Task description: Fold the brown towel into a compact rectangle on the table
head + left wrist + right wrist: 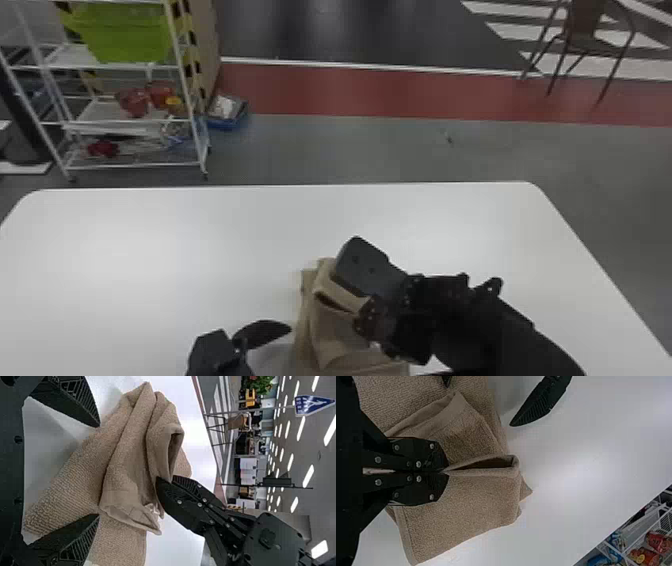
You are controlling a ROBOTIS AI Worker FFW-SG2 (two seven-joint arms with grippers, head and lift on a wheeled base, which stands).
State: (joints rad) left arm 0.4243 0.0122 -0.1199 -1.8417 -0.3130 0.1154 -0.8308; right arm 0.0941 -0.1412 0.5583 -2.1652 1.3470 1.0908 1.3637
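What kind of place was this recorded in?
Probably a workshop or robotics lab: a wire shelving rack stocked with bins, striped floor markings, and rows of ceiling lights.

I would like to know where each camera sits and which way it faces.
Head view: on the head, facing forward and down at the table and towel; both arms show.
Left wrist view: on the left wrist, facing across the towel into the room; left gripper and right gripper show.
Right wrist view: on the right wrist, facing the towel and rack; both grippers show.
Head and right wrist views share the rack.
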